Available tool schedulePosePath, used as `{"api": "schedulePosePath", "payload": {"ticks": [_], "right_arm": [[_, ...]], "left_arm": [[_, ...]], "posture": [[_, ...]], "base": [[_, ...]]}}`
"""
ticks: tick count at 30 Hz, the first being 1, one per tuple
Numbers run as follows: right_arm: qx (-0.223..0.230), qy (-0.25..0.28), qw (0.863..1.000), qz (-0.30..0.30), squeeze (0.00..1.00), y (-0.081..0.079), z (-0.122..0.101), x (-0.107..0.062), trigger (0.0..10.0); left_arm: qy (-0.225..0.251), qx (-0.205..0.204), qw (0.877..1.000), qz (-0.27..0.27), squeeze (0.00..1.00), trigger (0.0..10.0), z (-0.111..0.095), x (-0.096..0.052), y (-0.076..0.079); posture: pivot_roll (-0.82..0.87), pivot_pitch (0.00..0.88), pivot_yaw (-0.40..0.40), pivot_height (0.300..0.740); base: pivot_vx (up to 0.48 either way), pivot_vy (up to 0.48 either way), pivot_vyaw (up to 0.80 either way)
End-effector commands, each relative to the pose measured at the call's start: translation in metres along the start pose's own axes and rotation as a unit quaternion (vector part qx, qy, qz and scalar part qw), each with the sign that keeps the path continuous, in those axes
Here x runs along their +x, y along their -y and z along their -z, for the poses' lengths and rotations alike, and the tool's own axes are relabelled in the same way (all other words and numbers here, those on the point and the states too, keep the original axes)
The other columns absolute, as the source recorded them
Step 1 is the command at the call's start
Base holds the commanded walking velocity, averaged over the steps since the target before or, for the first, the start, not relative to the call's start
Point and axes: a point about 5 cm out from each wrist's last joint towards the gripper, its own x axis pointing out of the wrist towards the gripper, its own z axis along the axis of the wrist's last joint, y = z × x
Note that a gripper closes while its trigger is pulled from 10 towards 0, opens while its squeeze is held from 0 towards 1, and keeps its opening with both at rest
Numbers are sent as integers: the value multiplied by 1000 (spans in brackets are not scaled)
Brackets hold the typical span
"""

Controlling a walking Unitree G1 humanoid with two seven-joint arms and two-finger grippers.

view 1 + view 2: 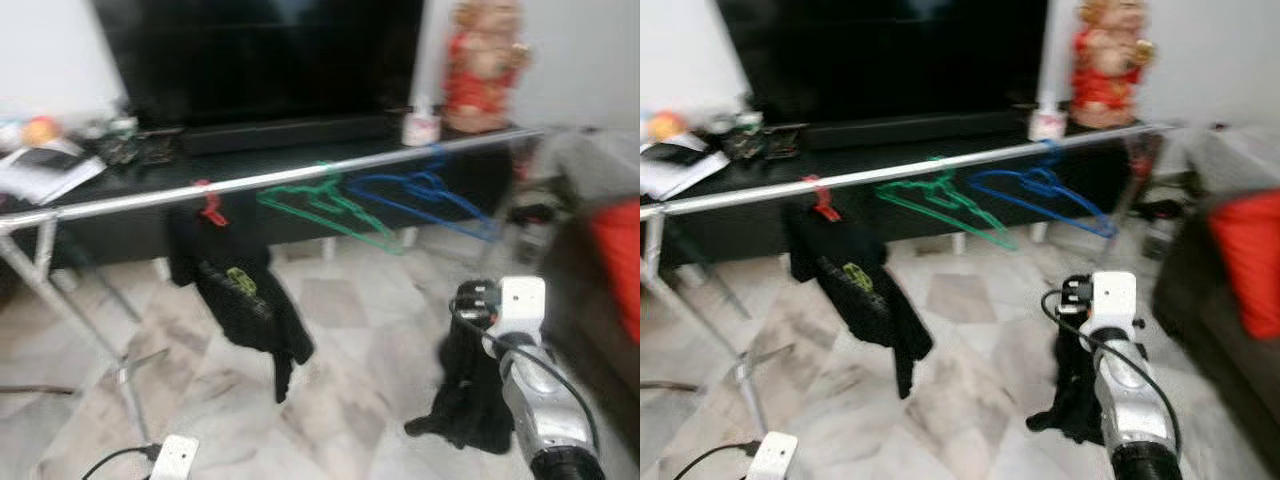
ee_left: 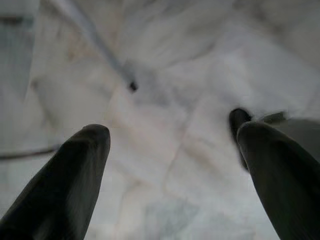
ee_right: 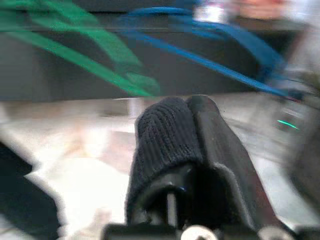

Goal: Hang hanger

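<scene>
A silver clothes rail (image 1: 300, 178) runs across in front of me. On it hang a red hanger (image 1: 210, 205) carrying a black garment (image 1: 235, 290), a green hanger (image 1: 330, 205) and a blue hanger (image 1: 430, 195). My right gripper (image 3: 190, 107) is shut on a black knitted cloth (image 3: 165, 135). That dark garment (image 1: 470, 390) dangles below the right wrist, low and right of the rail, short of the blue hanger. Any hanger inside it is hidden. My left gripper (image 2: 172, 129) is open over the marble floor, holding nothing.
A black TV stand (image 1: 250, 165) with a large screen stands behind the rail, with a red figurine (image 1: 483, 65) at its right end. The rail's crossed metal legs (image 1: 60, 300) stand at left. A dark sofa with a red cushion (image 1: 618, 260) is at right.
</scene>
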Motion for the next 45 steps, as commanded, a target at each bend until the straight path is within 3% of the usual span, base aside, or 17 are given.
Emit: {"api": "schedulePosePath", "payload": {"ticks": [1, 11, 45], "right_arm": [[-4, 20, 1000, 0, 0, 2, -8, 2, 10000], [5, 18, 1000, 13, 0, 6, -5, 1, 10000], [10, 6, 1000, 11, 0, 1, 3, -1, 10000]], "left_arm": [[-6, -5, 1000, 0, 0, 10000, 3, 0, 2], [-7, 14, 1000, 10, 0, 10000, 1, 0, 2], [-4, 15, 1000, 13, 0, 10000, -1, 0, 1]], "posture": [[-73, 0, 13, 740], [-76, 0, 13, 740], [-73, 0, 15, 740]], "base": [[0, 0, 800], [0, 0, 275], [0, -280, 0]]}}
